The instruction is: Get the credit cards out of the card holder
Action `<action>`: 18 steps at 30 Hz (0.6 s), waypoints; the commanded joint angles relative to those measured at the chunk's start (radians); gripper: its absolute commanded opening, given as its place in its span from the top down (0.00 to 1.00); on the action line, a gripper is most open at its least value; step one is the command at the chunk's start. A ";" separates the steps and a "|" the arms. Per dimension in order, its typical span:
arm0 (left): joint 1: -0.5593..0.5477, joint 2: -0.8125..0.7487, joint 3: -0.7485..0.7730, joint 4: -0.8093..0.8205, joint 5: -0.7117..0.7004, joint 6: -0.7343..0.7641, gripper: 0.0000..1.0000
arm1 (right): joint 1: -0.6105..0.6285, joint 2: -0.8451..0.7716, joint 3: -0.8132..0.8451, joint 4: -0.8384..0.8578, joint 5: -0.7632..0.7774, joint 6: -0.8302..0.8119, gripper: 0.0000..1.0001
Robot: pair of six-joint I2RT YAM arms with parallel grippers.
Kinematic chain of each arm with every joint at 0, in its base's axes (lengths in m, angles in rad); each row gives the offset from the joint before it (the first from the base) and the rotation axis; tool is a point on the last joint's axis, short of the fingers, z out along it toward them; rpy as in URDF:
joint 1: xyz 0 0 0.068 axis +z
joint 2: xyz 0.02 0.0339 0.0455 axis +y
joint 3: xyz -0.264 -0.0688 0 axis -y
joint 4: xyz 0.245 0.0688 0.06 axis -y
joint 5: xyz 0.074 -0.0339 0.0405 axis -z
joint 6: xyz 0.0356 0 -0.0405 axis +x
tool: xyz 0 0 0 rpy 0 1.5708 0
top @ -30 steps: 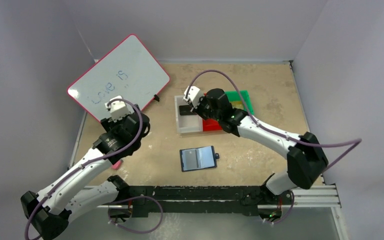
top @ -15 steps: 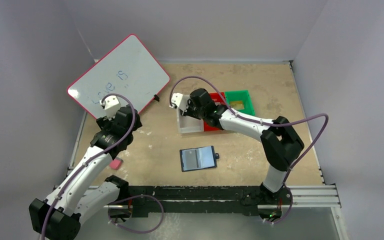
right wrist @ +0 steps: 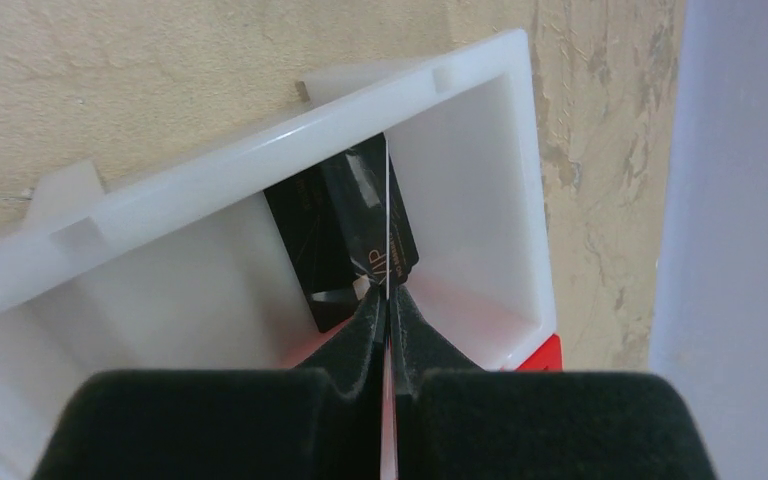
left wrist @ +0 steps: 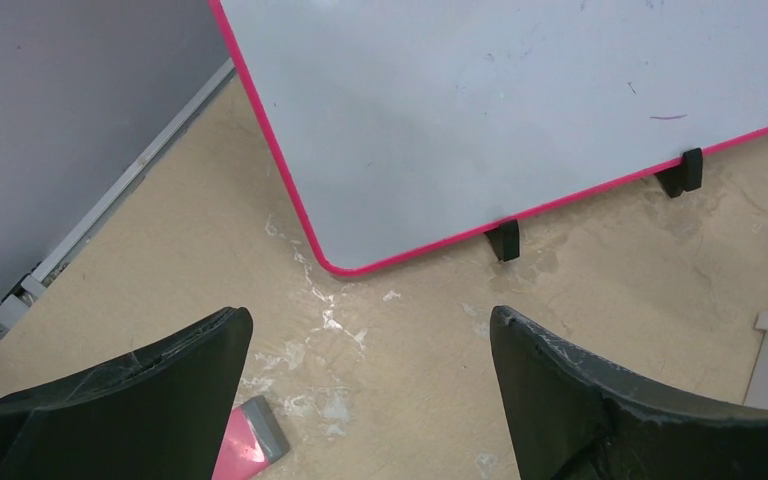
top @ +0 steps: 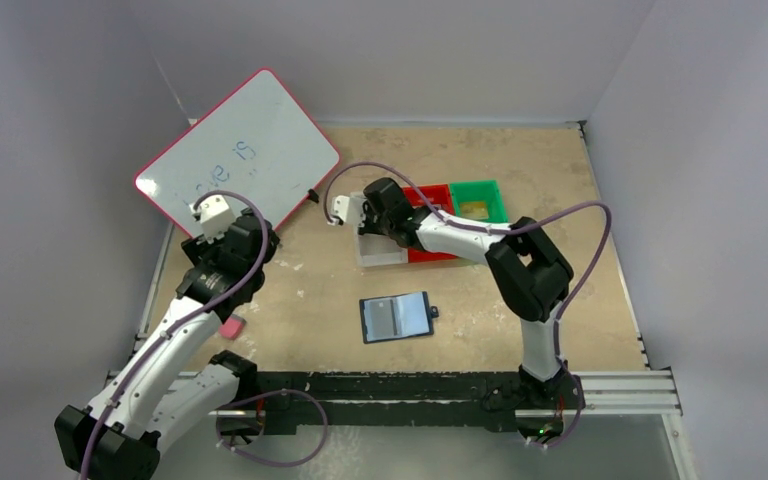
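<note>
We see our right gripper (right wrist: pixel 387 300) pinching a thin card (right wrist: pixel 387 215) edge-on above the white bin (right wrist: pixel 260 160), where a black card (right wrist: pixel 345 235) lies. Our left gripper (left wrist: pixel 370 350) hangs open. The card holder (top: pixel 397 316) lies open at 6 o'clock from the bin.

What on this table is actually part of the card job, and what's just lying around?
Part of the job: card holder, lying open; black card in the white bin; gold card in the green bin; thin card pinched edge-on by the right gripper.
Just lying about: whiteboard, pink eraser.
</note>
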 commanded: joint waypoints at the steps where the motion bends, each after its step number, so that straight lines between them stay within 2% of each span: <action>1: 0.006 -0.012 0.043 0.010 -0.042 -0.006 0.11 | 0.004 0.014 0.065 0.028 0.053 -0.100 1.00; 7: 0.006 -0.010 0.043 0.007 -0.047 -0.007 0.11 | 0.004 0.039 0.069 0.050 0.056 -0.152 0.94; 18: 0.006 0.024 0.048 0.001 -0.041 -0.004 0.11 | 0.004 0.072 0.065 0.048 0.029 -0.169 0.91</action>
